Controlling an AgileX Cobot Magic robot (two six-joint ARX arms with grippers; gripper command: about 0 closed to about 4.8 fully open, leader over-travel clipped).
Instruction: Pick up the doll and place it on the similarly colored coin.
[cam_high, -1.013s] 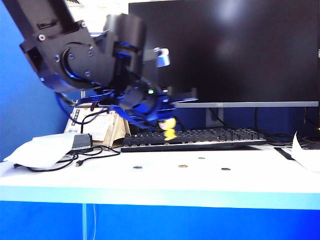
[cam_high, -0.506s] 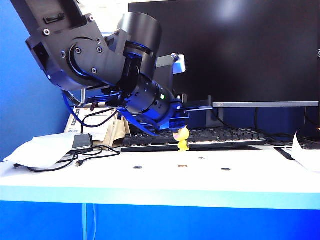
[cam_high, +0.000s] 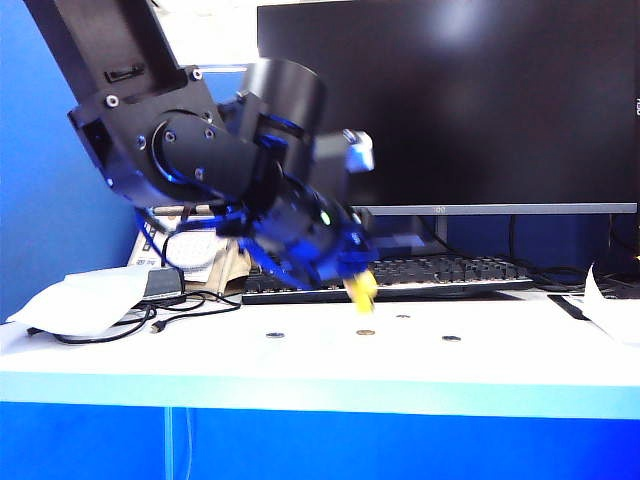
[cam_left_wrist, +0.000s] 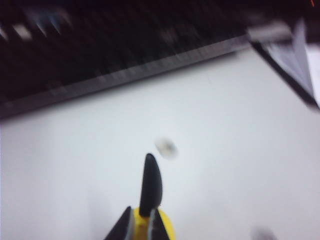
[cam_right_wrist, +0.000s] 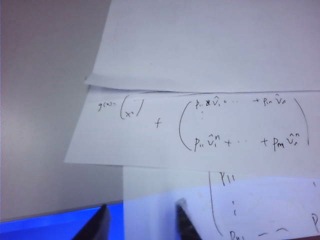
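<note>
Both tools: left grips doll; right apart.

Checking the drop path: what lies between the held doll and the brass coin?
Nothing: exterior view shows only bare table between doll, in the left gripper, and coin.

White tabletop w/ blue front edge. Big dark monitor at 12–1 o'clock, black keyboard just below it. Three dark coins: one at 7 o'clock of centre, one just in front of keyboard, one further toward 4 o'clock. White pouch at 9 o'clock, black cables beside it, printed box behind. Paper sheets at 3 o'clock; handwritten maths on sheets in right wrist view.
</note>
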